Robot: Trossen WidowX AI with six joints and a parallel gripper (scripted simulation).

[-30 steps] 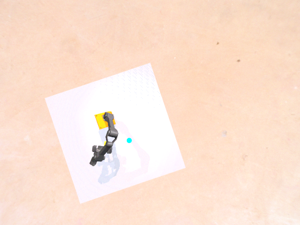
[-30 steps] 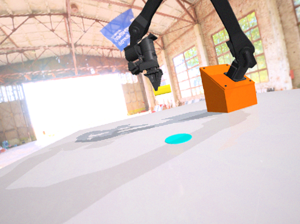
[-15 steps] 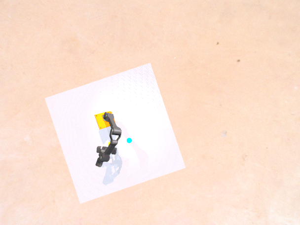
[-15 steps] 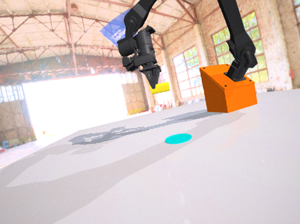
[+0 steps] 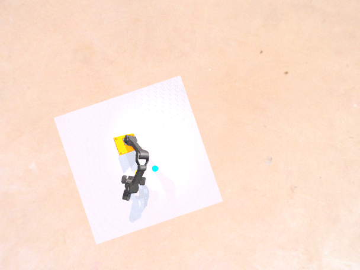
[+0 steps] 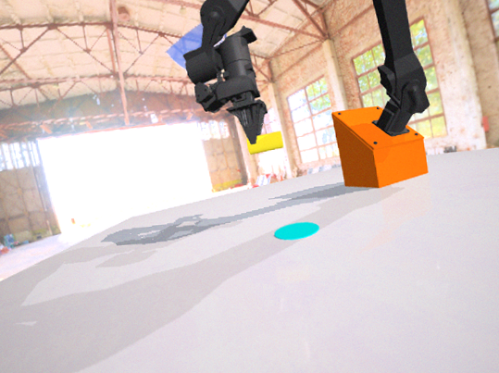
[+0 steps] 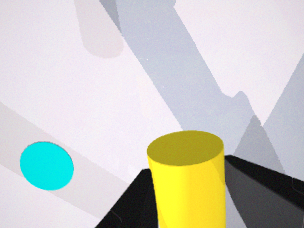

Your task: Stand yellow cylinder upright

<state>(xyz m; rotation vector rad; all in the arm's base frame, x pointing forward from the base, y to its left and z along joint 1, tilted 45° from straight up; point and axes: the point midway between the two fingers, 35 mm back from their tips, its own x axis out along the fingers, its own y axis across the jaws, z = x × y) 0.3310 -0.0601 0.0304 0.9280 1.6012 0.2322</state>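
Observation:
My gripper (image 6: 254, 138) (image 5: 132, 183) is shut on the yellow tall cylinder (image 6: 268, 142) (image 7: 188, 196) and holds it well above the table. In the exterior view the cylinder lies level, sticking out to the right of the fingertips. In the wrist view its near end faces the camera between the dark fingers. In the top view the arm hides almost all of it. The flat cyan circle (image 6: 297, 230) (image 5: 154, 168) (image 7: 46, 165) lies on the table, in front of and a little to the right of the gripper in the exterior view, with nothing on it.
The arm's orange base block (image 6: 382, 157) (image 5: 119, 145) stands behind and to the right of the circle. The white table top (image 5: 89, 133) (image 6: 395, 286) is a square bounded by tan floor (image 5: 266, 89) on all sides.

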